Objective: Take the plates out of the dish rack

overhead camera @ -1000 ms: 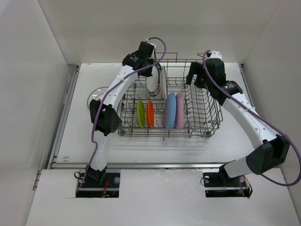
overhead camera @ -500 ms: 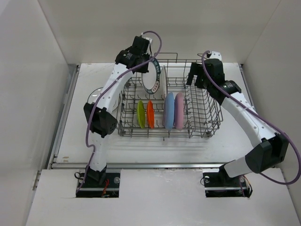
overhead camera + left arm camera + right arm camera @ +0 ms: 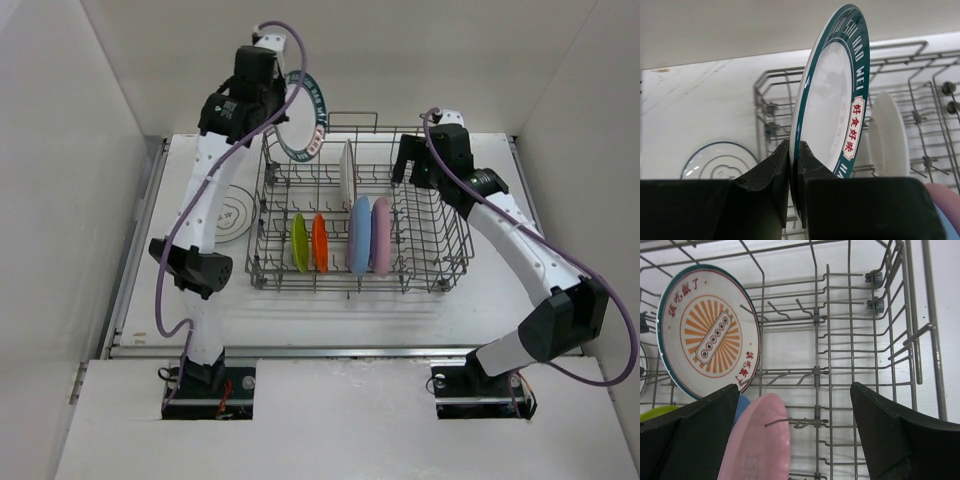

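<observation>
The left pincer [image 3: 794, 152] is clenched on the lower rim of a green-bordered white plate [image 3: 832, 100] and holds it on edge in the air, above the back left corner of the dish rack [image 3: 440, 262]. The right pincer [image 3: 795, 410] is released, its fingers wide and grasping nothing, over the right part of the rack near the sunburst plate [image 3: 710, 340]. The lime green plate [image 3: 299, 242], orange plate [image 3: 319, 242], light blue plate [image 3: 359, 235] and pink plate [image 3: 381, 232] stand in the front row, and a ringed white plate [image 3: 228, 212] lies flat on the tabletop [image 3: 330, 305], left of the rack.
</observation>
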Robot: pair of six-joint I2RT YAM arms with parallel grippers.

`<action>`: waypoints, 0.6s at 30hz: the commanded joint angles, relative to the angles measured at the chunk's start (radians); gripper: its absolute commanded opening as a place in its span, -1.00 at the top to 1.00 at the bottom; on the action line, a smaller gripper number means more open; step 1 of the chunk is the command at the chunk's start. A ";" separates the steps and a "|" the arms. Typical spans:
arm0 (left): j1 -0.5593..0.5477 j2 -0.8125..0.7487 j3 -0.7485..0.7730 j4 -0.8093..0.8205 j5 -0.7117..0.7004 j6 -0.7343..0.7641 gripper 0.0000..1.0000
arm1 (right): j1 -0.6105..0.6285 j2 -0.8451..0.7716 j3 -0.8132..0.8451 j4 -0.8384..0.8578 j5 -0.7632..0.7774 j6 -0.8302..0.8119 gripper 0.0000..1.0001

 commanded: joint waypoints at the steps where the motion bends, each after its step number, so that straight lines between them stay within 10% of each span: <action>1: 0.097 -0.109 0.067 0.037 -0.042 0.015 1.00 | 0.000 0.021 0.051 0.021 -0.050 -0.020 -0.96; 18: 0.610 -0.092 -0.492 -0.123 0.457 0.131 1.00 | 0.064 0.163 0.157 0.131 -0.329 -0.074 -0.91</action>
